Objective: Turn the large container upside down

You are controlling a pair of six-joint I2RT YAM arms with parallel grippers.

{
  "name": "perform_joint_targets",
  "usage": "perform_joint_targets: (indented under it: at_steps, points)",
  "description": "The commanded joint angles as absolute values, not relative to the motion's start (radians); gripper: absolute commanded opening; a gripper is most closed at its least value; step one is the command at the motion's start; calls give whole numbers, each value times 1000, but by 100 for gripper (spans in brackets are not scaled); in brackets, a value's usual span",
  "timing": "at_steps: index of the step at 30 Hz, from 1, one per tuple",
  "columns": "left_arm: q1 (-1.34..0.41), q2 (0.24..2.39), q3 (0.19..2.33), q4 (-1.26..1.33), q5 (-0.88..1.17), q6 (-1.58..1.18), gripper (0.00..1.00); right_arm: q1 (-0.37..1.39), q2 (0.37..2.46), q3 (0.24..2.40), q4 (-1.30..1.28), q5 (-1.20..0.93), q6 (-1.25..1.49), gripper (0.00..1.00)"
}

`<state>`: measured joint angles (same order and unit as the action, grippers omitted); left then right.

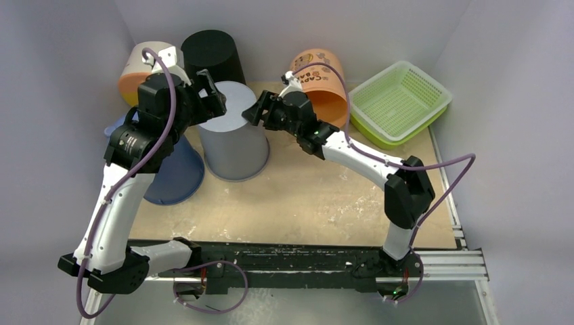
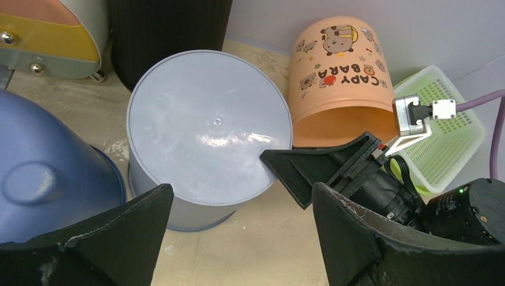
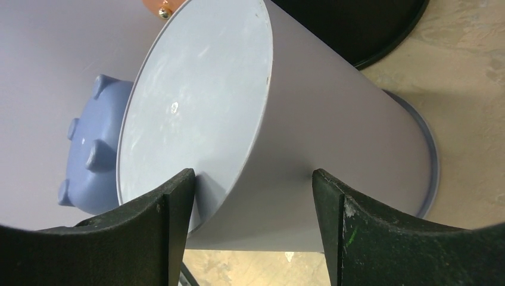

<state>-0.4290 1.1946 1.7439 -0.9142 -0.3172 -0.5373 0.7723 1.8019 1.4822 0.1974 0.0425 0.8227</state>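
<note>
Large pale-grey tapered plastic container (image 1: 233, 135) is stood rim-down at the far centre of the wooden table (image 1: 304, 196), flanked at its top by left gripper (image 1: 211, 91) and right gripper (image 1: 259, 108), both spread wide, nothing held; judged light, stiff, slick, so opposed side-wall pressure is advised.

Blue bin (image 1: 172, 177) seemingly against grey container (image 1: 233, 135)

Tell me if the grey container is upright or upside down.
Upside down: the grey container stands with its closed base facing up and its wider rim on the table.
</note>
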Motion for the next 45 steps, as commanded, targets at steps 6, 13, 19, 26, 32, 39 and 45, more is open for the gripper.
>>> perform_joint_targets:
  at_steps: [6, 13, 19, 26, 32, 39, 45]
  points:
    - [-435, 1207, 1785, -873, -310, -508, 83, 772, 1724, 1535, -224, 275, 673, 74]
    - [-434, 1213, 1765, -849, -282, -509, 84, 719, 1625, 1532, -270, 361, 716, 87]
    - [-435, 1206, 1747, -844, -276, -512, 84, 707, 1571, 1532, -246, 445, 744, 93]
    - [-435, 1201, 1728, -838, -273, -517, 84, 589, 1456, 1385, -87, 420, 878, 93]
    - [-434, 1199, 1717, -832, -265, -522, 84, 505, 1469, 1294, 118, 333, 1045, 85]
    - [-434, 1194, 1719, -840, -275, -518, 83, 489, 1563, 1285, 300, 258, 1154, 83]
    - [-435, 1196, 1717, -847, -277, -511, 83, 460, 1642, 1326, 369, 230, 1189, 81]
